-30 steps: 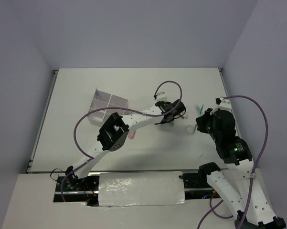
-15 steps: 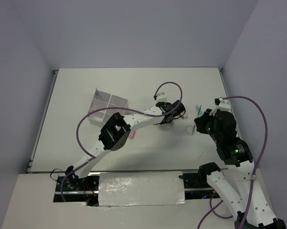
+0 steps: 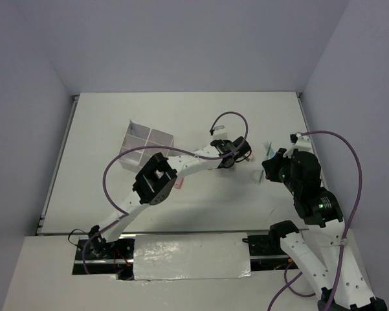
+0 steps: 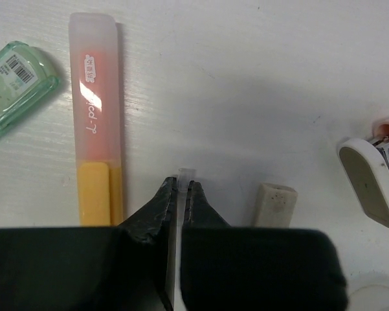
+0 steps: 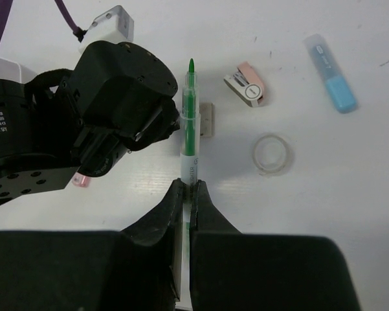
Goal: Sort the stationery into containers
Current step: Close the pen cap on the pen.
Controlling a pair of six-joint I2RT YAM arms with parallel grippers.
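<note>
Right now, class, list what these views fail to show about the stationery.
Left wrist view: left gripper hides all but a clear tip of what it pinches; the edge cuts the green case.
Right wrist view: right gripper hides the lower end of the green pen.
Top view: box contents too small.

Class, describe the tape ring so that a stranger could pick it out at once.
In the right wrist view, the right gripper holds a green pen. Just right of that pen, on the white table, lies the tape ring. It is the only round, clear thing there.
</note>
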